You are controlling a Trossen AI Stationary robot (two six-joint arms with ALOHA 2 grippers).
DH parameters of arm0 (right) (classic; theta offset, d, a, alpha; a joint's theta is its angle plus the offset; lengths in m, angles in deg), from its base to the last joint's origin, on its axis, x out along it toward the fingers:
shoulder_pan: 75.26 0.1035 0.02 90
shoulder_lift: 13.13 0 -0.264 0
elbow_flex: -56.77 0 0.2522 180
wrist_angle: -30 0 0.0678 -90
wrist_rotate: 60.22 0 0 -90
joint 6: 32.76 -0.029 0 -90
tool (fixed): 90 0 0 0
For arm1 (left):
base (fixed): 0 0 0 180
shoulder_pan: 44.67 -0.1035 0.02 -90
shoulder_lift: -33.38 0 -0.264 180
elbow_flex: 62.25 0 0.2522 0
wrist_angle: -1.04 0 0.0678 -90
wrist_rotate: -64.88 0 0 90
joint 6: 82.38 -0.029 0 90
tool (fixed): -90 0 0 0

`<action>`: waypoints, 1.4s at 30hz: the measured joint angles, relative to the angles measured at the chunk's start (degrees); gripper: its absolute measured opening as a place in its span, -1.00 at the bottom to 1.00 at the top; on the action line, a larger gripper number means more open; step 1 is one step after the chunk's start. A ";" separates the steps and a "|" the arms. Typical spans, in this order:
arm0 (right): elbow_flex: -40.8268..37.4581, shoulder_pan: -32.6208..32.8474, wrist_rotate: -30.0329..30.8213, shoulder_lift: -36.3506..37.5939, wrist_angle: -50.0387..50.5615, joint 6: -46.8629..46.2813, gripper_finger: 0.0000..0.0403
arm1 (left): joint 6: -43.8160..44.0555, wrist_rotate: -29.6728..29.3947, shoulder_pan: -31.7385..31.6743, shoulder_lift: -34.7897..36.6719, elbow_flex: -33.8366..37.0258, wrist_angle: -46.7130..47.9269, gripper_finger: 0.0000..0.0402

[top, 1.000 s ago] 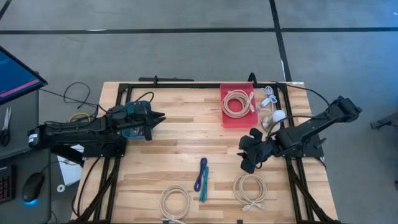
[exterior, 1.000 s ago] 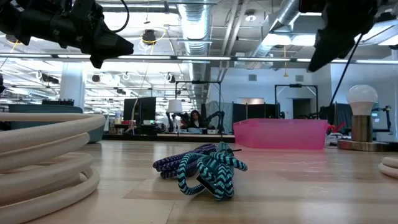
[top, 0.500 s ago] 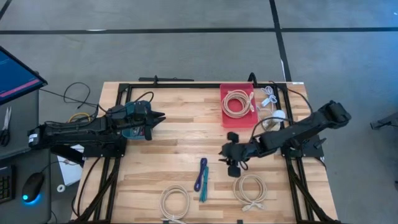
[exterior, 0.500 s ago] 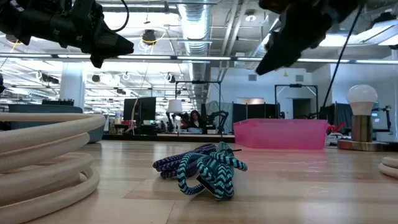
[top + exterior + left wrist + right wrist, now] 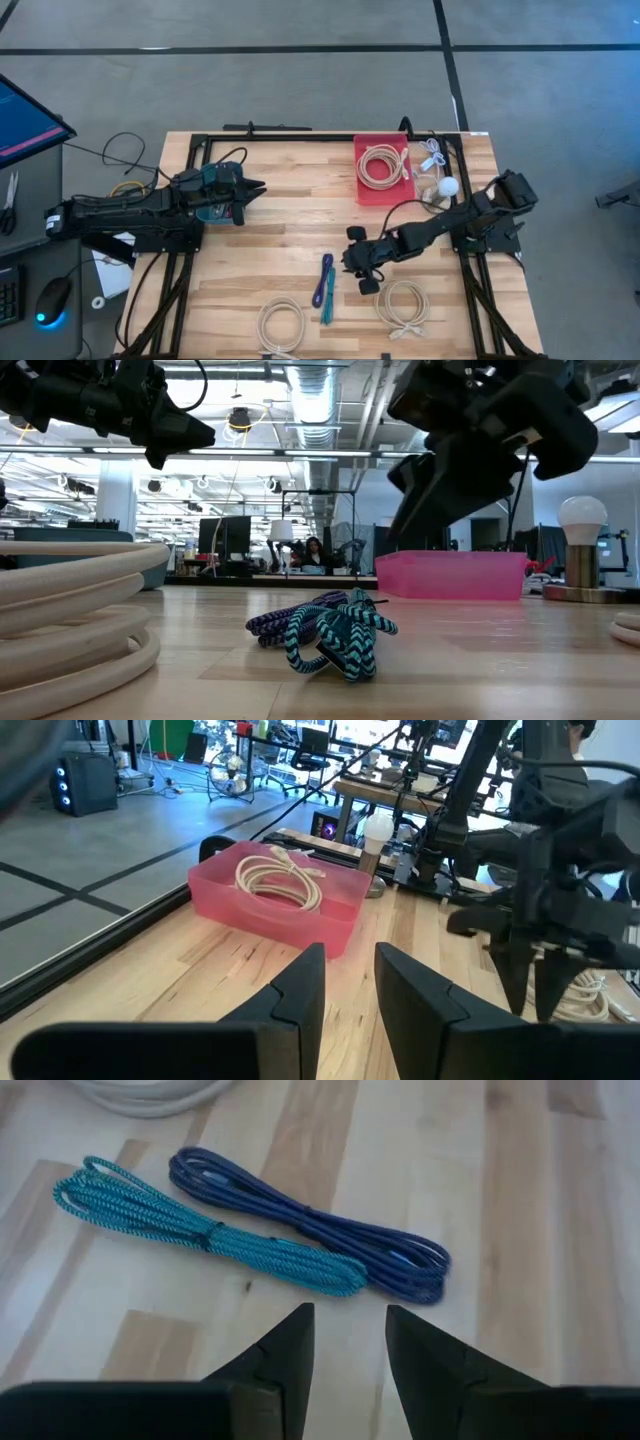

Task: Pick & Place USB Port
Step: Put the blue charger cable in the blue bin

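USB cables lie bundled at the table's front middle in your high view: a blue cable (image 5: 321,279) touching a teal cable (image 5: 328,295), with the right gripper (image 5: 356,270) above the wood just beside them and the left gripper (image 5: 252,189) waiting well apart over the table's left side. A red bin (image 5: 362,190) holds a cream coiled cable (image 5: 380,164). In your low view, the two bundles sit on the table in the middle, the teal one nearest, with the right gripper hanging above them. Your left wrist view shows its fingers (image 5: 300,982) parted with nothing between them, facing the bin. Your right wrist view shows its fingers (image 5: 290,1340) parted, holding nothing, pointing at both bundles.
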 joint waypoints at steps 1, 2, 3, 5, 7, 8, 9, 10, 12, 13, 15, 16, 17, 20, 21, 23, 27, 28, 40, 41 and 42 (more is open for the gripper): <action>0.48 -0.02 -0.04 -0.86 -0.21 0.04 -0.41 | 0.00 0.00 0.00 0.00 0.00 0.00 -0.55; 0.96 -0.02 -0.04 -1.76 -0.13 0.03 -0.40 | 0.00 0.00 -0.02 -0.01 0.00 0.00 -0.55; 1.55 -0.05 -0.03 -2.60 0.10 0.05 -0.39 | 0.00 -0.01 -0.01 0.00 0.00 0.01 -0.55; 3.01 -0.26 -0.01 -4.51 -0.23 0.05 -0.36 | 0.00 0.00 0.00 0.00 0.00 0.02 -0.55; 4.58 -0.53 -0.01 -6.60 -0.60 0.05 -0.33 | 0.00 0.00 -0.02 -0.02 0.00 0.02 -0.55; 5.16 -0.66 -0.01 -7.54 -0.47 0.05 -0.32 | 0.02 0.00 -0.02 0.00 0.00 0.02 -0.55; 5.92 -0.83 0.00 -8.61 -0.24 0.05 -0.30 | 0.24 0.00 0.00 0.00 0.00 0.02 -0.55; 6.86 -0.95 -0.01 -9.82 -0.27 0.03 -0.29 | 0.83 0.00 -0.02 0.00 0.00 0.02 -0.55; 8.07 -1.02 -0.01 -11.49 0.56 0.05 -0.26 | 1.74 0.00 -0.01 0.00 0.00 0.04 -0.55; 8.47 -1.03 0.00 -12.23 0.84 0.05 -0.25 | 1.80 -0.01 -0.02 0.00 0.00 0.11 -0.55; 9.18 -1.03 -0.37 -13.85 0.43 0.10 -0.23 | 1.92 0.00 0.00 -0.02 0.00 0.46 -0.55; 9.20 -1.03 -0.81 -14.28 1.22 0.55 -0.23 | 1.92 0.00 -0.02 -0.02 0.00 0.46 -0.55; 9.41 -1.03 -1.11 -14.69 1.53 1.04 -0.22 | 1.92 0.00 -0.02 0.00 0.00 0.46 -0.55; 9.74 -1.03 -1.34 -14.89 2.27 1.34 -0.26 | 1.92 0.00 -0.02 -0.02 0.00 0.48 -0.55; 9.72 -1.03 -1.40 -14.89 2.31 1.34 -0.29 | 1.92 0.00 -0.02 0.00 0.00 0.50 -0.55; 9.71 -1.21 -1.51 -14.83 2.28 1.39 -0.38 | 1.92 0.00 0.00 0.00 0.00 0.50 -0.55; 9.54 -1.45 -1.98 -14.30 2.61 1.59 -0.64 | 1.92 0.00 -0.02 -0.02 0.00 0.52 -0.55; 9.54 -1.53 -1.98 -14.30 2.48 1.60 -0.71 | 1.92 0.00 0.00 -0.02 0.00 0.52 -0.55; 10.07 -1.66 -1.56 -12.65 5.65 2.87 -0.73 | 1.92 0.00 -0.02 -0.02 0.00 0.87 -0.55; 10.90 -1.66 -1.58 -12.21 7.47 3.30 -0.70 | 1.92 0.00 -0.02 -0.02 0.00 0.89 -0.55; 11.46 -1.66 -1.52 -11.51 10.49 3.98 -0.68 | 1.92 0.00 0.00 0.00 0.00 0.90 -0.55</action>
